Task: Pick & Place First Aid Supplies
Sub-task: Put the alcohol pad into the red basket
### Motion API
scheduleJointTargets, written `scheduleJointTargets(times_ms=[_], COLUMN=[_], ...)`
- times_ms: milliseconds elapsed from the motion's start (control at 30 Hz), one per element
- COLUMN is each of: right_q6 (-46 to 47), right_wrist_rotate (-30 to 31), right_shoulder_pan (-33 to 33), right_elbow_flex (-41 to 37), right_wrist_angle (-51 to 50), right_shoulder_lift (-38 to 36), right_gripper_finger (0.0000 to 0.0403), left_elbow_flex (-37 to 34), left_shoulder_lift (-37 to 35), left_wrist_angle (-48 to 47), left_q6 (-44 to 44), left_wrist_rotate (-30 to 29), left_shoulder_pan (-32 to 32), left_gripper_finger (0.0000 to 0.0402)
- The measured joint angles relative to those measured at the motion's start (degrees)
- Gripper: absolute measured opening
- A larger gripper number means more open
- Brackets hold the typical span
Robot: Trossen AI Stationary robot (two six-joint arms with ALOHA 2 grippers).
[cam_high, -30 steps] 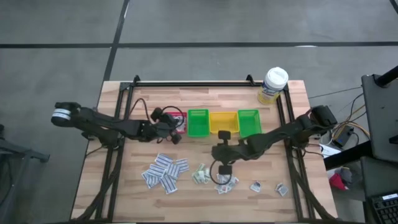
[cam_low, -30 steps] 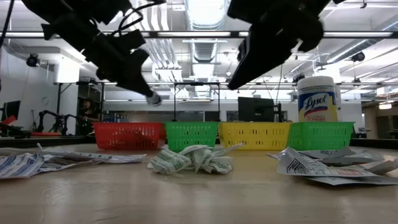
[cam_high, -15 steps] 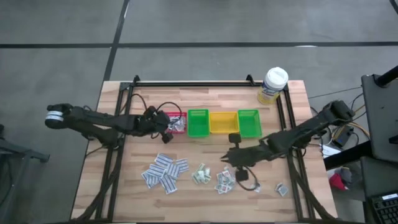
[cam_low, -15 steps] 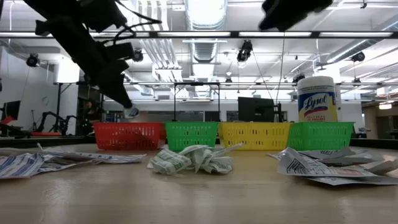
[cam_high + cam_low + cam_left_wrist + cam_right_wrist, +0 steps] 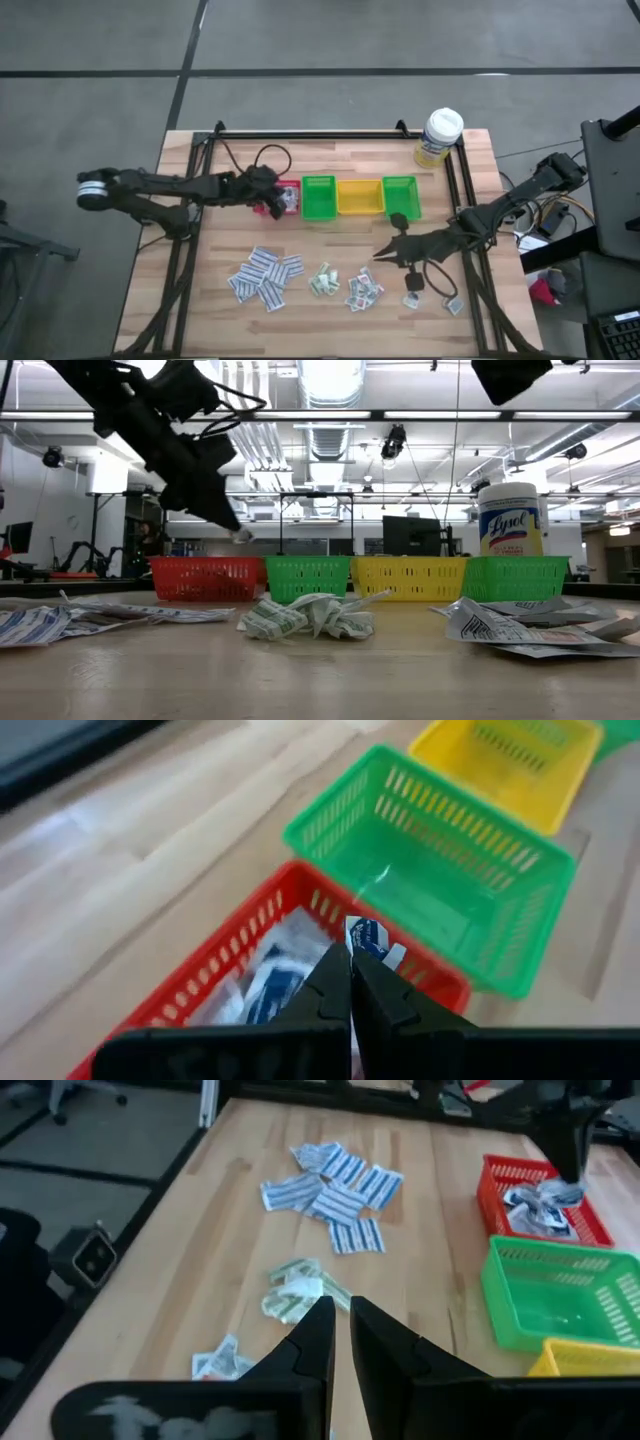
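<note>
My left gripper (image 5: 272,202) hangs over the red bin (image 5: 287,195), shut on a small white packet with blue print (image 5: 366,934). Several packets lie in that bin (image 5: 262,982). My right gripper (image 5: 381,252) is raised above the table's near right part. Its fingers (image 5: 340,1316) stand almost together, and I see nothing between them. Loose first aid supplies lie flat on the wood: blue-striped strips (image 5: 265,277), green-printed ones (image 5: 322,281) and a few more (image 5: 362,290) toward the right. My left gripper pinches the packet by its lower end (image 5: 354,948) between the two fingertips. The fingers slant down toward the red bin. The packet sticks out beyond the tips, lifted clear above the bin's inside.
Two green bins (image 5: 318,197) (image 5: 400,195) and a yellow one (image 5: 358,197) stand in a row right of the red bin. A white-capped bottle (image 5: 440,137) stands at the far right corner. Two single packets (image 5: 412,300) (image 5: 452,305) lie near the right front.
My right gripper has risen from the packets near the table's front and drawn back toward the right edge, its fingers unchanged. My left gripper has moved only a little and turned at the wrist, carrying its packet over the red bin.
</note>
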Motion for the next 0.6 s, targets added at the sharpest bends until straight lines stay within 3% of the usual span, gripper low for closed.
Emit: scheduleJointTargets(times_ms=[367, 600], right_q6=[1.5, 1.4], right_wrist_rotate=[-0.1, -0.1], right_shoulder_pan=[0.6, 1.5], right_elbow_flex=[-1.7, -1.7], right_wrist_angle=[1.7, 2.2], right_shoulder_lift=[-0.7, -0.7], right_gripper_finger=[0.0034, 0.0034], left_elbow_flex=[5.8, 9.1], left_shoulder_lift=[9.3, 13.6], left_wrist_angle=[-0.2, -4.9], left_q6=[0.7, -0.4], left_wrist_rotate=[0.5, 0.5], left_shoulder_pan=[1.0, 2.0], left_gripper_finger=[0.0000, 0.0000])
